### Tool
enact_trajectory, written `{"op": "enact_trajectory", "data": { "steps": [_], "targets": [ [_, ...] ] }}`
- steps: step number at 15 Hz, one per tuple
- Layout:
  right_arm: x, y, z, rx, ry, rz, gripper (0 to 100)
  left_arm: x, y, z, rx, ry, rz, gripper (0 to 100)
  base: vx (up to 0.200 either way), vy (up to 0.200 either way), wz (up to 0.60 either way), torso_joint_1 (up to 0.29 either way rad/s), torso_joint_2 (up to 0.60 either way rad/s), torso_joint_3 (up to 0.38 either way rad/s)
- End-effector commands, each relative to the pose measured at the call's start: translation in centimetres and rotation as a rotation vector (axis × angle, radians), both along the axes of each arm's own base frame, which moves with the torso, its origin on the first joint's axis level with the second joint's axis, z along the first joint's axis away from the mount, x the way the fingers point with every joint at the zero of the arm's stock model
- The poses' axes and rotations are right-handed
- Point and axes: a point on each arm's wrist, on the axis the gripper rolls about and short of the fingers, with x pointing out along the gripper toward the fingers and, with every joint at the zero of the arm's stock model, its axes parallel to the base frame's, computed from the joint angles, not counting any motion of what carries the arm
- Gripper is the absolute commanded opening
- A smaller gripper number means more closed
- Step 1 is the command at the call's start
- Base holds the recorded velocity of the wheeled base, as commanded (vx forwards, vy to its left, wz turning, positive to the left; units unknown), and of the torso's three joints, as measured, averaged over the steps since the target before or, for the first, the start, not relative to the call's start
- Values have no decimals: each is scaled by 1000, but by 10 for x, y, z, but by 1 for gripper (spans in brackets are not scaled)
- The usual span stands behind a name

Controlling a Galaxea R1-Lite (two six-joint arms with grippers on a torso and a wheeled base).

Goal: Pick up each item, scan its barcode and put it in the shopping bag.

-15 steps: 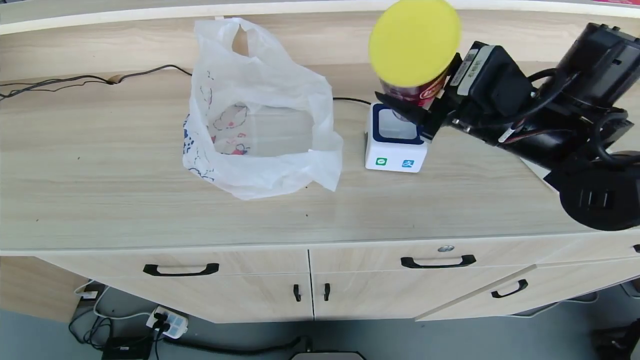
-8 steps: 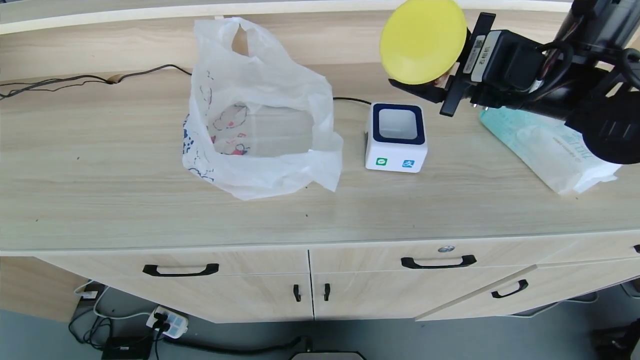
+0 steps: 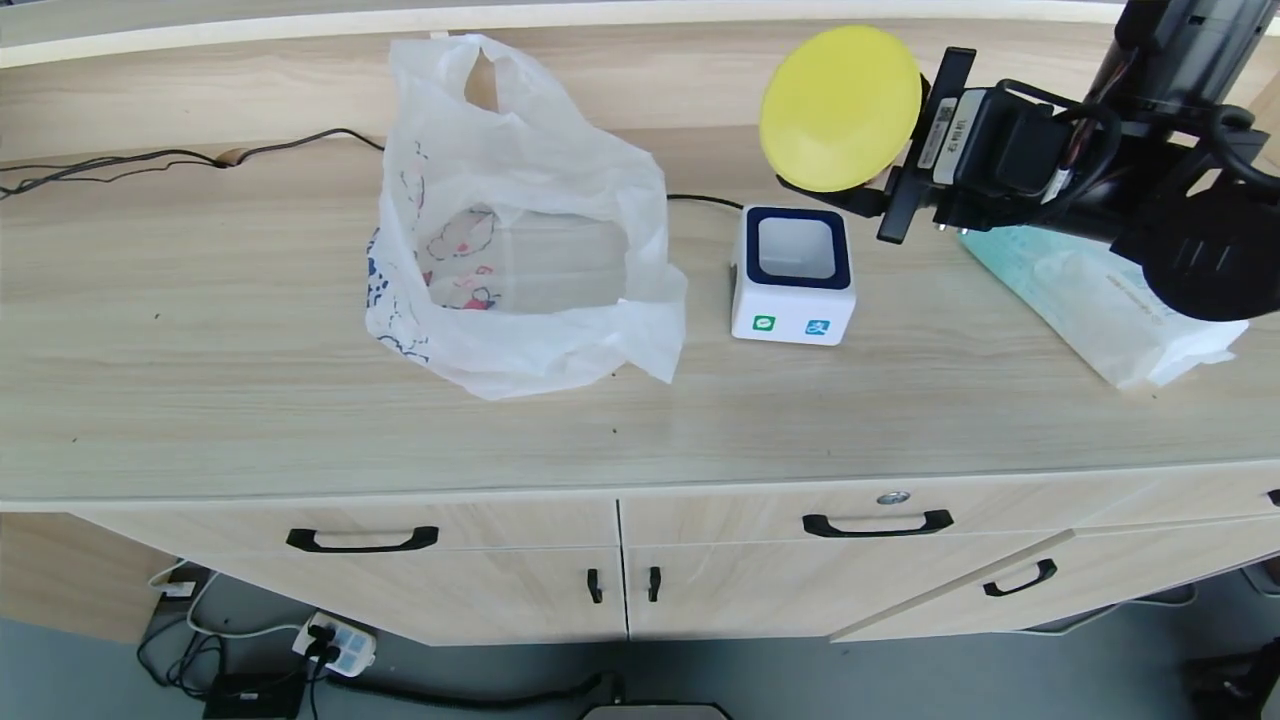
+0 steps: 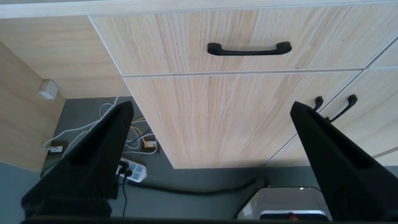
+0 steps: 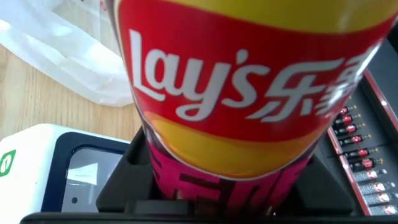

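My right gripper grasps the yellow-lidded chip can, held just above and beyond the barcode scanner. My left gripper is released, its fingers spread.

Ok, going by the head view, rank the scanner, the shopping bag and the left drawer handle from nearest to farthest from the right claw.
1. Scanner: on the counter, just beneath the right claw, which holds the chip can.
2. Shopping bag: on the counter, beyond the scanner toward the robot's left.
3. Left drawer handle: on the cabinet front below the counter, far to the left.
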Motion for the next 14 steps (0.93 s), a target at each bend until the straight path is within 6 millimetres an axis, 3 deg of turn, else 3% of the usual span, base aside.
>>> {"op": "enact_trajectory", "data": {
  "steps": [1, 6, 10, 11, 13, 14],
  "targets": [
    [1, 0, -1, -2, 4, -1, 0, 0, 0, 0, 0, 1, -1, 100, 0, 0, 0, 0, 0, 0],
    [0, -2, -1, 1, 7, -11, 0, 0, 0, 0, 0, 1, 0, 100, 0, 0, 0, 0, 0, 0],
    [-35, 0, 16, 105, 114, -15, 0, 0, 0, 0, 0, 1, -1, 100, 0, 0, 0, 0, 0, 0],
    [-57, 18, 16, 216, 231, 10, 0, 0, 0, 0, 0, 1, -1, 100, 0, 0, 0, 0, 0, 0],
    [-74, 47, 14, 361, 371, 108, 0, 0, 0, 0, -1, 3, -1, 100, 0, 0, 0, 0, 0, 0],
    [-85, 78, 13, 561, 510, 172, 0, 0, 0, 0, -3, 4, 0, 100, 0, 0, 0, 0, 0, 0]
  ]
}}
